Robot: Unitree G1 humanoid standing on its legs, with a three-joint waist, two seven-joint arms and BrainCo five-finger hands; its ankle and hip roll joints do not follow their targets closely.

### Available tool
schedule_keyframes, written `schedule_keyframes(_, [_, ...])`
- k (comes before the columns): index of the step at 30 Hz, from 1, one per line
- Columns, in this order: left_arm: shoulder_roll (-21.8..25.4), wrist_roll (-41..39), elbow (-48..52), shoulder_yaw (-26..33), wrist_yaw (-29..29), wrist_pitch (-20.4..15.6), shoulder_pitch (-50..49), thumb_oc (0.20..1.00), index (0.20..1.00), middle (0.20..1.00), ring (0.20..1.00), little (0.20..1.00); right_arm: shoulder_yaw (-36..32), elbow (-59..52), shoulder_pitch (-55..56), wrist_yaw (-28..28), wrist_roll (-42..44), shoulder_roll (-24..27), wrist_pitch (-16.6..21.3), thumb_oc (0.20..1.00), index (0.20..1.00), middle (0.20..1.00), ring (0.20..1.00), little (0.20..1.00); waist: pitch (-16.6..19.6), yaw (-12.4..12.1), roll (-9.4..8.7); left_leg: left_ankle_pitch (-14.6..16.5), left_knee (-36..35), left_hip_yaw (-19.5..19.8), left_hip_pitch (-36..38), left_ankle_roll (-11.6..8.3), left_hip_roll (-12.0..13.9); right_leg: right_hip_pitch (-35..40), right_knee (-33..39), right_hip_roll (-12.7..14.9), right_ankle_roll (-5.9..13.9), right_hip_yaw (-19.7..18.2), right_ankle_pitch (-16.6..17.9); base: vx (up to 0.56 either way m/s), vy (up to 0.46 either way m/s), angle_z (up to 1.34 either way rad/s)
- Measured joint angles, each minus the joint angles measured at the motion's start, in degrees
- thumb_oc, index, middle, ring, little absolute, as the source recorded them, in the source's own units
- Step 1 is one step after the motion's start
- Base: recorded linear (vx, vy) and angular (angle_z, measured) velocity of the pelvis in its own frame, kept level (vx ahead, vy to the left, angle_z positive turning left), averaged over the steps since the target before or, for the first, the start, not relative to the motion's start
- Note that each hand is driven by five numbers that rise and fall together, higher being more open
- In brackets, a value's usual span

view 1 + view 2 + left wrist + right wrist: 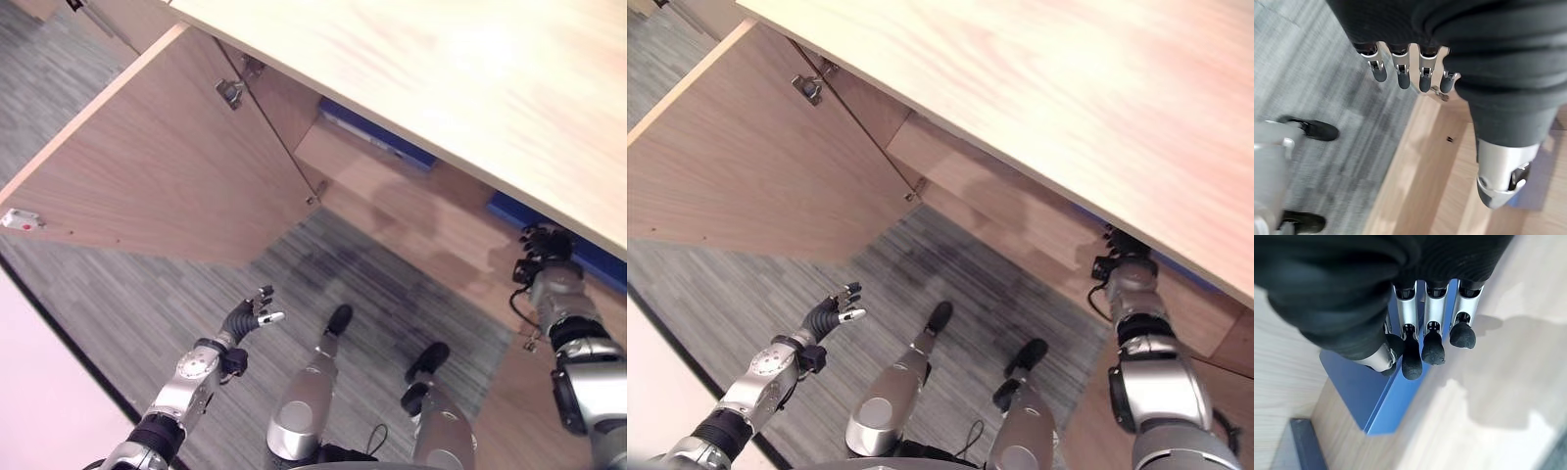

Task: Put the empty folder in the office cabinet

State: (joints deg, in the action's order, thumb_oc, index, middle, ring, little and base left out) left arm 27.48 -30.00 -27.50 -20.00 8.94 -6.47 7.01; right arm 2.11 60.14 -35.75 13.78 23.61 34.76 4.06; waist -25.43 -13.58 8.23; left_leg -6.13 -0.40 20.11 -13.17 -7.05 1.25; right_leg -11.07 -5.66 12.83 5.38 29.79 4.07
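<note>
- The right hand [1415,340] reaches into the office cabinet [411,211], its fingers [1432,348] and thumb closed in front of the blue folder [1374,391].
- The blue folder lies flat on the cabinet shelf [1484,396] directly under that hand, its spine towards the hand and one edge close to a pale wooden wall of the cabinet.
- Further along the shelf from the right hand, another blue folder [377,132] lies.
- The left hand [250,318] hangs over the floor well apart from the folder, fingers straight and relaxed, holding nothing.
- Beyond the left hand the cabinet door [157,166] stands open on its metal hinge [230,92].
- A pale wooden surface [441,78] tops the cabinet; grey carpet [147,294] covers the floor.
</note>
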Motion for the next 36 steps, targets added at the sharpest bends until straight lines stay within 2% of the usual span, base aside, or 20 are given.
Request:
schedule_keyframes(3, [0.0, 0.1, -0.6, 0.1, 0.4, 0.1, -0.3, 1.0, 1.0, 1.0, 1.0, 1.0, -0.5, -6.5, 5.5, 0.0, -0.1, -3.5, 0.8, 0.2, 0.2, 0.2, 0.2, 0.2, 1.5, 0.8, -1.73, 0.1, -0.1, -0.1, 0.3, 0.07, 0.0, 0.6, 0.8, -0.2, 0.02, 0.0, 0.1, 0.07, 0.007, 0.01])
schedule_keyframes(8, [-0.6, 1.8, -2.3, 5.3, 1.1, 0.5, -3.5, 1.0, 1.0, 1.0, 1.0, 1.0, -0.8, -19.3, 19.1, -1.3, -1.8, -10.5, 1.2, 0.2, 0.2, 0.2, 0.2, 0.2, 5.3, 3.0, -4.85, 1.7, -0.4, -0.7, 2.7, 0.53, 0.1, 4.1, 4.0, -0.7, 0.27, 0.1, 0.8, 0.12, 0.015, -0.03])
schedule_keyframes(11, [-0.7, 2.4, -3.9, 7.2, 1.5, 1.3, -6.3, 1.0, 1.0, 1.0, 1.0, 1.0, -0.8, -21.6, 25.4, -2.6, -2.6, -14.0, 1.8, 0.2, 0.2, 0.2, 0.2, 0.2, 8.9, 4.1, -7.53, 2.5, -0.8, -2.0, 3.8, 1.13, 0.2, 5.7, 6.2, -1.1, 0.64, -0.7, 1.3, 0.11, 0.068, -0.18])
schedule_keyframes(12, [-1.0, 2.6, -5.1, 8.6, 1.8, 1.6, -7.6, 1.0, 1.0, 1.0, 1.0, 1.0, -0.5, -22.6, 28.9, -3.4, -3.5, -16.3, 1.8, 0.2, 0.2, 0.2, 0.2, 0.2, 11.0, 5.5, -9.41, 3.0, -0.9, -2.7, 4.5, 1.47, 0.1, 6.3, 7.0, -1.1, 0.75, -1.2, 1.4, 0.14, 0.045, -0.26])
schedule_keyframes(15, [-2.1, 4.5, -6.5, 10.0, 2.0, 1.9, -9.0, 1.0, 1.0, 1.0, 1.0, 1.0, 0.3, -24.4, 34.6, -5.5, -5.2, -18.1, 1.7, 0.2, 0.2, 0.2, 0.2, 0.2, 12.9, 6.5, -11.62, 3.7, -1.2, -4.1, 6.7, 1.88, 0.1, 7.8, 7.5, -1.0, 0.87, -2.4, 1.4, 0.1, 0.069, -0.21])
schedule_keyframes(18, [-2.9, 4.6, -6.6, 11.1, 2.4, 2.0, -9.4, 1.0, 1.0, 1.0, 1.0, 1.0, 0.2, -24.6, 37.2, -7.2, -6.9, -19.4, 1.6, 0.2, 0.2, 0.2, 0.2, 0.2, 13.9, 7.3, -12.58, 4.1, -1.3, -4.9, 7.8, 2.22, 0.0, 8.6, 7.6, -0.8, 0.9, -2.9, 1.5, 0.09, 0.102, -0.14])
schedule_keyframes(24, [-2.9, 5.9, -6.6, 11.3, 2.5, 2.0, -10.0, 1.0, 1.0, 1.0, 1.0, 1.0, 2.0, -24.3, 38.1, -10.0, -9.0, -20.0, 0.2, 0.2, 0.2, 0.2, 0.2, 0.2, 16.7, 8.1, -12.84, 5.8, -0.2, -6.7, 9.8, 3.17, -0.5, 9.9, 7.0, -0.2, 0.89, -4.7, 1.4, 0.04, 0.114, -0.15])
schedule_keyframes(25, [-3.3, 6.2, -6.6, 11.3, 2.4, 2.0, -9.8, 1.0, 1.0, 1.0, 1.0, 1.0, 2.7, -24.2, 37.6, -10.7, -9.6, -20.0, 0.1, 0.2, 0.2, 0.2, 0.2, 0.2, 16.6, 8.4, -12.7, 7.8, 2.0, -7.4, 10.2, 4.06, -0.8, 9.9, 4.3, 0.5, 1.06, -5.5, 1.2, 0.04, 0.082, -0.16])
schedule_keyframes(26, [-3.6, 6.3, -6.8, 11.3, 2.3, 2.0, -10.1, 1.0, 1.0, 1.0, 1.0, 1.0, 2.9, -24.0, 37.4, -11.1, -9.7, -20.0, 0.0, 0.2, 0.2, 0.2, 0.2, 0.2, 16.4, 8.4, -12.06, 8.5, 2.7, -7.9, 10.9, 4.14, -0.5, 9.3, 1.6, 0.8, 1.08, -6.5, 1.1, 0.05, 0.053, -0.22])
schedule_keyframes(29, [-4.8, 6.3, -7.0, 12.9, 1.8, 1.9, -11.4, 1.0, 1.0, 1.0, 1.0, 1.0, 4.0, -23.9, 37.6, -11.4, -9.7, -20.0, 0.0, 0.2, 0.2, 0.2, 0.2, 0.2, 16.8, 8.3, -11.57, 8.9, 2.4, -8.6, 13.2, 4.71, -0.2, 8.5, -4.3, 1.5, 1.33, -8.6, 0.9, 0.05, 0.033, -0.01])
schedule_keyframes(30, [-5.3, 6.2, -8.6, 13.6, 1.2, 1.7, -11.3, 1.0, 1.0, 1.0, 1.0, 1.0, 5.1, -24.1, 38.2, -11.6, -9.7, -20.1, -0.1, 0.2, 0.2, 0.2, 0.2, 0.2, 16.7, 8.7, -10.88, 8.3, 2.3, -6.9, 13.9, 5.68, 0.2, 6.7, -10.0, 1.0, 1.85, -12.7, 0.2, 0.02, 0.013, 0.55])
schedule_keyframes(31, [-5.2, 6.2, -8.7, 14.1, 0.6, 1.6, -11.3, 1.0, 1.0, 1.0, 1.0, 1.0, 6.0, -24.1, 38.7, -11.9, -9.6, -20.4, -0.1, 0.2, 0.2, 0.2, 0.2, 0.2, 17.0, 9.4, -10.88, 7.8, 2.1, -4.5, 13.5, 5.63, 0.9, 5.9, -11.0, -2.3, 4.08, -19.4, -4.5, 0.02, -0.043, 1.16])
schedule_keyframes(32, [-5.1, 6.2, -10.3, 14.9, 0.3, 1.3, -11.3, 1.0, 1.0, 1.0, 1.0, 1.0, 6.9, -24.2, 38.6, -12.0, -9.4, -20.7, 0.0, 0.2, 0.2, 0.2, 0.2, 0.2, 17.1, 9.8, -10.98, 5.7, 1.3, -1.3, 12.2, 3.85, 1.7, 6.3, -7.7, -8.2, 3.05, -24.8, -8.1, 0.02, -0.152, 1.64])
schedule_keyframes(33, [-5.8, 6.2, -12.7, 15.0, -0.3, 1.3, -11.2, 1.0, 1.0, 1.0, 1.0, 1.0, 6.9, -24.3, 38.2, -12.0, -9.0, -21.3, 0.3, 0.2, 0.2, 0.2, 0.2, 0.2, 17.4, 9.7, -11.68, 3.5, -1.9, 1.2, 11.3, 2.94, 0.4, 10.3, 2.8, -11.0, -3.2, -25.8, -6.0, 0.03, -0.21, 1.66])
schedule_keyframes(34, [-8.5, 6.3, -13.6, 14.9, -0.6, 1.5, -13.4, 1.0, 1.0, 1.0, 1.0, 1.0, 6.6, -24.2, 38.2, -12.1, -9.0, -20.8, 0.3, 0.2, 0.2, 0.2, 0.2, 0.2, 17.8, 8.8, -8.31, 4.1, -3.4, -1.5, 11.2, 3.56, 1.8, 13.9, 8.9, -11.6, -3.39, -23.5, -3.2, 0.02, -0.218, 1.72])
schedule_keyframes(35, [-10.2, 6.2, -12.3, 15.0, -1.0, 1.3, -16.4, 1.0, 1.0, 1.0, 1.0, 1.0, 7.6, -24.6, 39.2, -12.8, -9.0, -19.9, 0.2, 0.2, 0.2, 0.2, 0.2, 0.2, 18.5, 7.3, -5.4, 3.9, -3.9, -4.2, 11.2, 3.28, 3.9, 16.0, 11.0, -12.5, -4.28, -20.1, -3.2, -0.1, -0.214, 1.07])
schedule_keyframes(36, [-10.4, 6.2, -12.0, 15.0, -1.0, 1.3, -17.3, 1.0, 1.0, 1.0, 1.0, 1.0, 7.7, -24.7, 39.2, -12.8, -9.0, -19.9, 0.3, 0.2, 0.2, 0.2, 0.2, 0.2, 18.5, 6.8, -5.43, 3.7, -3.8, -4.6, 11.5, 3.19, 4.2, 16.3, 11.0, -12.9, -4.43, -19.8, -3.5, -0.13, -0.145, 0.8])
